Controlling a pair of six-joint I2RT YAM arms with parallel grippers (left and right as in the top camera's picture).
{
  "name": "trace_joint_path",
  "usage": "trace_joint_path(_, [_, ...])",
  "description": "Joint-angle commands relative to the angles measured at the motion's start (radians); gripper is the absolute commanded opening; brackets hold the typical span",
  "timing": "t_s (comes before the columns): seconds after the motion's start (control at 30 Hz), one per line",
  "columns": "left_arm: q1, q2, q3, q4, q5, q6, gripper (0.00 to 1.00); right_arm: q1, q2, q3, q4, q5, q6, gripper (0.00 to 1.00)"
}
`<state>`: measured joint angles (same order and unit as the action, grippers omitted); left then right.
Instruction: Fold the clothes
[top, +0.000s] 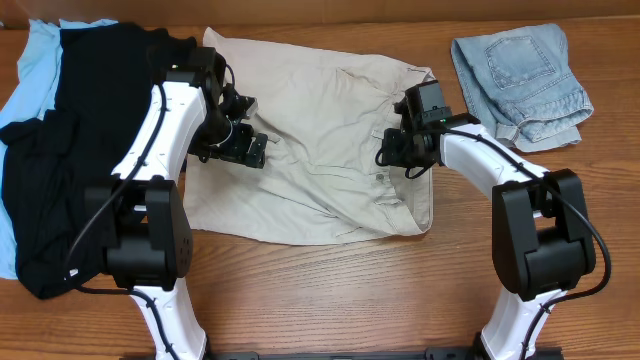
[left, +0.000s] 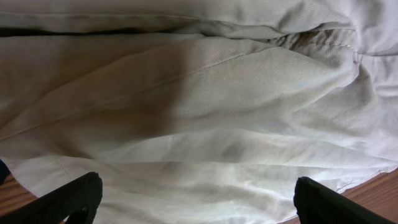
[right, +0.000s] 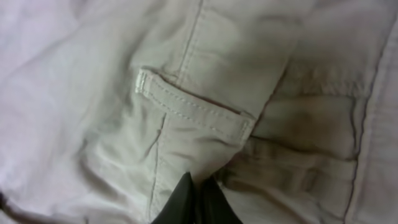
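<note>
The pale beige shorts (top: 320, 130) lie spread in the middle of the table, rumpled. My left gripper (top: 250, 150) is open over their left part; in the left wrist view its fingers (left: 196, 199) stand wide apart above the beige cloth (left: 199, 93). My right gripper (top: 392, 150) is at the shorts' right side near the waistband. In the right wrist view its fingers (right: 199, 190) are shut on a fold of the beige cloth just below a belt loop (right: 193, 109).
A black garment (top: 70, 130) lies over a sky-blue one (top: 30, 60) at the left edge. Faded denim shorts (top: 520, 75) lie at the back right. Bare wooden table (top: 330, 300) shows in front.
</note>
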<state>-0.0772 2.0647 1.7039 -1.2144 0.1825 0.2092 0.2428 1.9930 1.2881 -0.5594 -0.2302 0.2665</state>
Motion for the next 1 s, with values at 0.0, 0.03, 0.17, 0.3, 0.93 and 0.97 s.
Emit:
trace_joint_path(0.0, [-0.002, -0.006, -0.005, 0.000, -0.008, -0.007, 1.00, -0.013, 0.000, 0.026, -0.002, -0.010, -0.007, 0.04])
trace_joint_path(0.03, [-0.002, -0.006, -0.005, 0.000, -0.010, -0.008, 1.00, -0.025, -0.013, 0.044, -0.010, -0.010, -0.003, 0.04])
trace_joint_path(0.17, [-0.002, -0.006, -0.005, 0.000, -0.026, -0.008, 1.00, -0.089, -0.061, 0.179, -0.090, -0.010, -0.010, 0.04])
trace_joint_path(0.3, [-0.002, -0.006, -0.005, 0.000, -0.026, -0.007, 1.00, -0.164, -0.066, 0.321, -0.159, 0.003, -0.076, 0.04])
trace_joint_path(0.93, [0.004, -0.006, 0.013, -0.009, -0.081, -0.007, 1.00, -0.285, 0.065, 0.339, -0.187, 0.055, -0.124, 0.80])
trace_joint_path(0.97, [0.007, -0.006, 0.029, -0.023, -0.077, -0.008, 1.00, -0.287, 0.048, 0.348, -0.207, 0.052, -0.105, 0.83])
